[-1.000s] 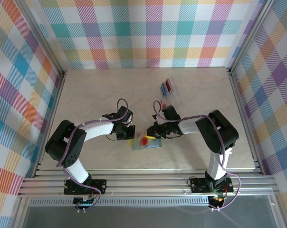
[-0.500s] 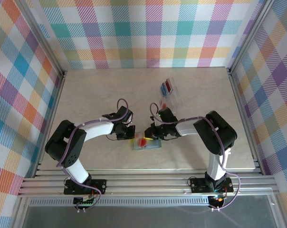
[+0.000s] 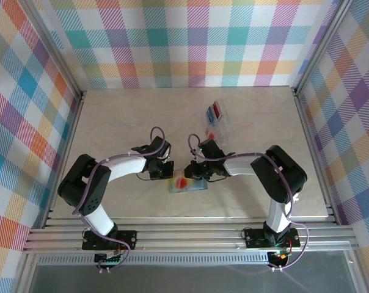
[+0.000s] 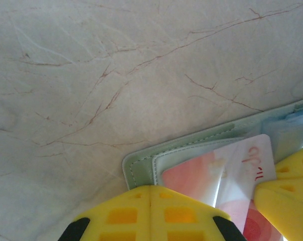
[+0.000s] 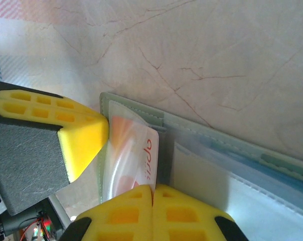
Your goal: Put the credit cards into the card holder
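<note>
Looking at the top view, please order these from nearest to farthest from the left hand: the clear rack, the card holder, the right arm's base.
1. Card holder: right beside the left hand, on its right.
2. Clear rack: farther back, to the right.
3. Right arm's base: at the near edge, far right.

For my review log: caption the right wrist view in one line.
Shut right gripper touches a pale, orange-marked card partly inside the green card holder.

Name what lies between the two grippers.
The pale card, partly tucked into the card holder, lies between the left gripper and the right gripper; the right wrist view shows it best.
</note>
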You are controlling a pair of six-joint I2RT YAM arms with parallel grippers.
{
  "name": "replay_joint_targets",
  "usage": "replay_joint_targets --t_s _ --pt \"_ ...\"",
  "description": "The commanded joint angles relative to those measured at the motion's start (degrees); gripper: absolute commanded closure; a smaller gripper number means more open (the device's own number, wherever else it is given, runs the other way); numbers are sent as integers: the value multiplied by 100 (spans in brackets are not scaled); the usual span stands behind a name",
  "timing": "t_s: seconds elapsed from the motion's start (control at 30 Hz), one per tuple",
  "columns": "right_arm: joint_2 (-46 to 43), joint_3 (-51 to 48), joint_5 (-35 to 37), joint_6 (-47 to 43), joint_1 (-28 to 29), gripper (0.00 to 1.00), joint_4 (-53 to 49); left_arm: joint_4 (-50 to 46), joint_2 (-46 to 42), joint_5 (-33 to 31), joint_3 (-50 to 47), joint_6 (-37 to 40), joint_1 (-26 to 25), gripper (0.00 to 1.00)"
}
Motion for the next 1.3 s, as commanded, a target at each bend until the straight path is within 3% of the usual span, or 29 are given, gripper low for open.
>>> replay_joint_targets --t_s 0.0,0.83,1.27 --pt "-221 108 673 -414 44 100 -657 57 173 -192 -64 75 -23 100" --pt "-328 716 1147 -1489 53 100 -1729 76 307 -227 -24 83 -23 100" --pt "-45 614 1005 -1236 53 100 -1018 105 354 -188 -32 72 -23 100"
